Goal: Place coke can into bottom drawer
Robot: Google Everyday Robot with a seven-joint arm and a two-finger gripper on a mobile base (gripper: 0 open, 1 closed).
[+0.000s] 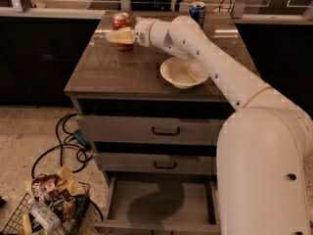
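The coke can (121, 21), red with a silver top, stands upright at the back left of the cabinet top (112, 72). My gripper (118, 35) is right at the can, across the front of its lower half, with the arm reaching in from the right. The can's top shows above the gripper and a strip of red below it. The bottom drawer (161, 199) is pulled open at the foot of the cabinet, with a bare grey floor.
A white bowl (183, 72) sits mid-right on the top, under my arm. A blue soda can (197, 11) stands at the back edge. The two upper drawers (165, 130) are closed. A wire basket of trash (44, 207) and black cables (68, 141) lie on the floor at the left.
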